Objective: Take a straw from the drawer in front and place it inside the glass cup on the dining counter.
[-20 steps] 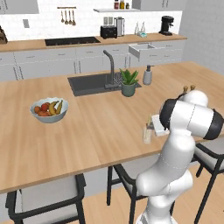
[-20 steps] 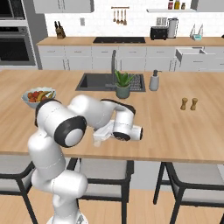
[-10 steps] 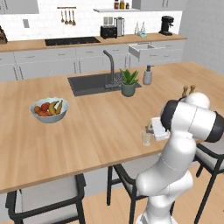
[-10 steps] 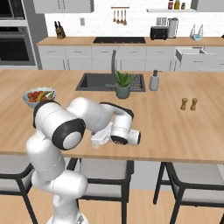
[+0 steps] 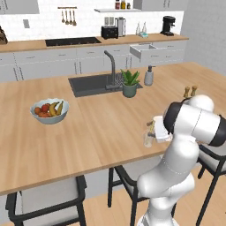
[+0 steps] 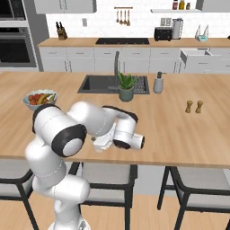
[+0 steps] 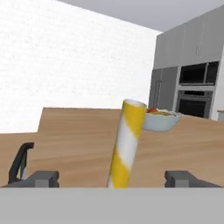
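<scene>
- The straw (image 7: pixel 126 144) stands close before the hand camera, yellow with white stripes, leaning a little, its open top end up; in the left base view it (image 5: pixel 151 129) rises out of the glass cup (image 5: pixel 148 140).
- The glass cup sits on the dining table (image 5: pixel 88 128) near its front edge, just beside the robot's hand.
- The pincer (image 7: pixel 111 178) is spread wide: its two dark finger tips (image 7: pixel 43 178) stand well apart on either side of the straw, with clear gaps, touching nothing.
- In the right base view the arm bends low over the table's front edge, and the hand hides the cup there.
- Further back on the table a small potted plant (image 5: pixel 130 83) stands beside the dark inset sink (image 5: pixel 95 84) with its tall faucet (image 5: pixel 110 66), and a grey soap bottle (image 5: pixel 149 76) is just right of the plant.
- A fruit bowl (image 5: pixel 49 110) rests on the table's left part, well apart from the cup; two small brown shakers (image 5: pixel 190 92) stand to the right.
- The drawer (image 5: pixel 148 50) hangs open from the lower cabinets at the back right, below the toaster (image 5: pixel 109 32) and coffee machine (image 5: pixel 167 25).
- Dark stools (image 5: pixel 44 201) stand at the near side of the table.
</scene>
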